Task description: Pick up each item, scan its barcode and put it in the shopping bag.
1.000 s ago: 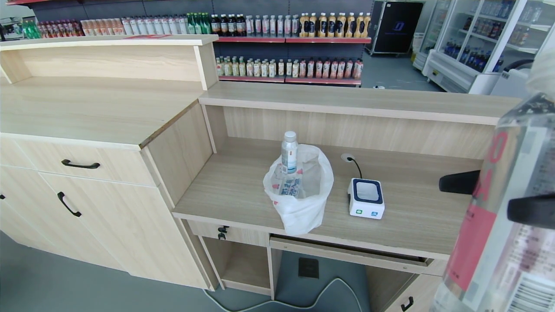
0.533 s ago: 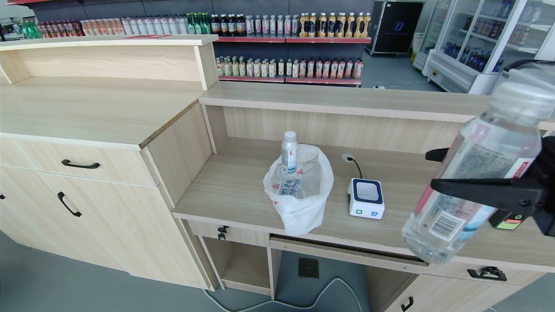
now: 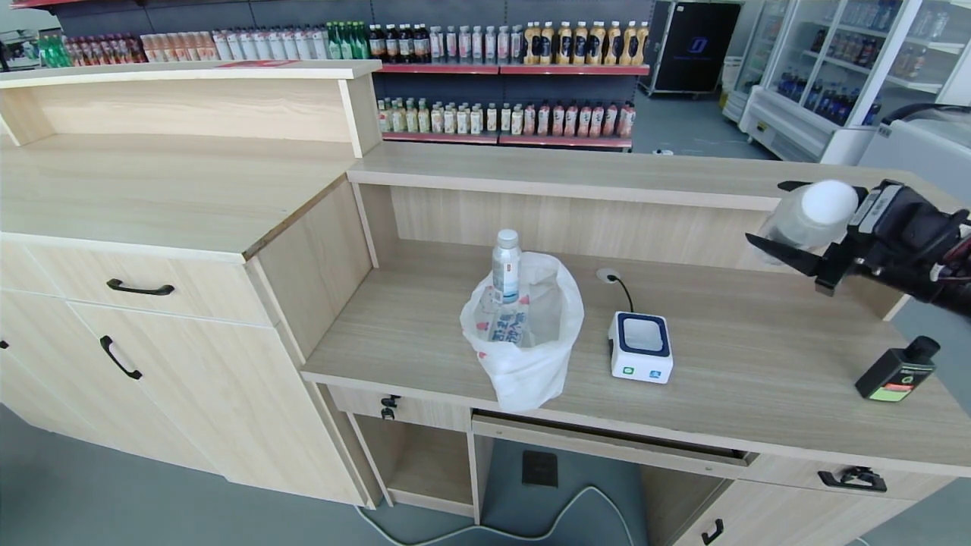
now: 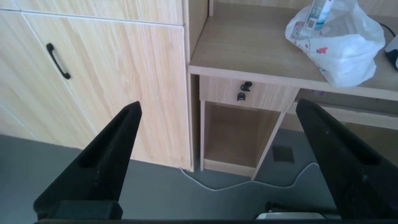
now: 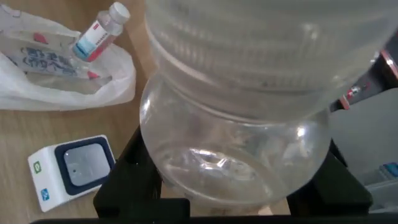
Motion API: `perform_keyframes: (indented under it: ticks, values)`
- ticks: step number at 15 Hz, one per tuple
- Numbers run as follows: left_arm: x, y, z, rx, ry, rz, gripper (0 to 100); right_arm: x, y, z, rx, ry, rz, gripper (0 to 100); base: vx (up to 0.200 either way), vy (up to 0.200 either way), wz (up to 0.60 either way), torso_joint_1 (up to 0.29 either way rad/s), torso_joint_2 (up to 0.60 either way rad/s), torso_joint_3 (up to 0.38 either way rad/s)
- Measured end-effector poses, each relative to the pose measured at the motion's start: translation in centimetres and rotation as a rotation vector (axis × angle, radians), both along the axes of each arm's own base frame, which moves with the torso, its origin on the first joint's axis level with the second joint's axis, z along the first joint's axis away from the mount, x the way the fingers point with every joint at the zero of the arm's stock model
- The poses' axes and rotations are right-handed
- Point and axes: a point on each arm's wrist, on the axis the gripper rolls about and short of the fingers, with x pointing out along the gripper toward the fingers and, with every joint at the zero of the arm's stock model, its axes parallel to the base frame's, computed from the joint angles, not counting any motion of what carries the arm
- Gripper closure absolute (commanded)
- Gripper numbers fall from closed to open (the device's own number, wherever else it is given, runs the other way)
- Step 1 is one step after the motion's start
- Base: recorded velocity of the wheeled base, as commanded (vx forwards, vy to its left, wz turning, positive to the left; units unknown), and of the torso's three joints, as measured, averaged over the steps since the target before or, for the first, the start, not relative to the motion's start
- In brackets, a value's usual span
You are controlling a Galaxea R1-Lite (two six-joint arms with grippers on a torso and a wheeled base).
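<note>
Wood-grain counter (image 3: 743, 364) runs in front of the drinks shelves (image 3: 501, 70). Above its right end, the right gripper (image 3: 781, 220) pinches a clear water bottle (image 3: 818, 206) between its jaws. The bottle is in the air with its cap toward the robot, well apart from the scanner (image 3: 641, 345).

To my eye the scan comes next. The bottle should be turned until the label's barcode faces the scanner window, then brought close above it and held steady, clear of the cable.

The left gripper (image 4: 217, 106) hangs low by the cupboards, jaws spread and empty.

I count one scanner, one shopping bag (image 3: 531, 364) and three bottles: the held one, an upright bottle (image 3: 506, 265) in the bag, and a small dark bottle (image 3: 897, 371) near the counter's right edge.
</note>
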Motion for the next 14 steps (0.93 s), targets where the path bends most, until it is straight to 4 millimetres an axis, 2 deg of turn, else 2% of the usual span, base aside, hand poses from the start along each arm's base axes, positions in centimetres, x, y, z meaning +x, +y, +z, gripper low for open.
perform_keyframes:
  ticks: [2, 4, 8, 12, 14]
  values:
    - [0.0, 0.0, 0.0, 0.000, 0.000, 0.000, 0, 1.7, -0.5, -2.0, -0.079, -0.045, -0.018, 100, 0.000, 0.000, 0.00, 0.000, 0.00, 0.000]
    - [0.0, 0.0, 0.0, 0.000, 0.000, 0.000, 0, 3.3, -0.8, -3.7, -0.139, -0.053, -0.024, 100, 0.000, 0.000, 0.60, 0.002, 0.01, 0.002]
    - [0.0, 0.0, 0.0, 0.000, 0.000, 0.000, 0, 5.3, -1.0, -5.7, -0.214, -0.121, -0.009, 100, 0.000, 0.000, 0.60, 0.003, 0.01, 0.002]
    - [0.0, 0.0, 0.0, 0.000, 0.000, 0.000, 0, 6.8, -1.3, -8.3, -0.254, -0.153, 0.059, 100, 0.000, 0.000, 0.00, 0.000, 0.00, 0.000]
    - [0.0, 0.0, 0.0, 0.000, 0.000, 0.000, 0, 7.0, -2.4, -10.0, -0.258, -0.106, 0.037, 100, 0.000, 0.000, 0.00, 0.000, 0.00, 0.000]
